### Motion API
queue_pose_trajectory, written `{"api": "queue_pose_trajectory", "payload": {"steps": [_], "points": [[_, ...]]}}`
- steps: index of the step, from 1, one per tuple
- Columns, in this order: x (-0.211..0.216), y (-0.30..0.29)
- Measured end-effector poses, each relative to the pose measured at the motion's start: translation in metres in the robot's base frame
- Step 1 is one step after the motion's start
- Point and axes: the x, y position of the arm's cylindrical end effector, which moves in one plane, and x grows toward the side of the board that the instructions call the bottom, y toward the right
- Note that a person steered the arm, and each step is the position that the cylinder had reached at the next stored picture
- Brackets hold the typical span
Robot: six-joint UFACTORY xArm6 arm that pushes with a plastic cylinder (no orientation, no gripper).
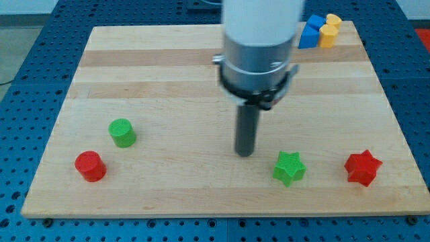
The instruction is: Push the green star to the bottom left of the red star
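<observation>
The green star [289,167] lies near the view's bottom edge of the wooden board, right of the middle. The red star [363,167] lies to its right, at about the same height, near the board's right edge. My tip [244,153] stands on the board just left of the green star and slightly above it, with a small gap between them. The rod hangs from the wide grey and white arm body [259,47], which hides part of the board's top middle.
A green cylinder [122,132] and a red cylinder [90,166] sit at the lower left. A blue block [310,31] and a yellow block [329,30] sit together at the top right corner. The board's bottom edge [222,214] runs just below the stars.
</observation>
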Motion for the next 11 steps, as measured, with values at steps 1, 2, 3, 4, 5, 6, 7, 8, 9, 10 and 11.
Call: {"api": "queue_pose_trajectory", "payload": {"steps": [1, 2, 3, 4, 5, 6, 7, 8, 9, 10, 11], "points": [[0.016, 0.008], [0.007, 0.039], [0.013, 0.054], [0.037, 0.054], [0.049, 0.063], [0.049, 0.094], [0.049, 0.110], [0.049, 0.111], [0.049, 0.130], [0.049, 0.141], [0.077, 0.093]]}}
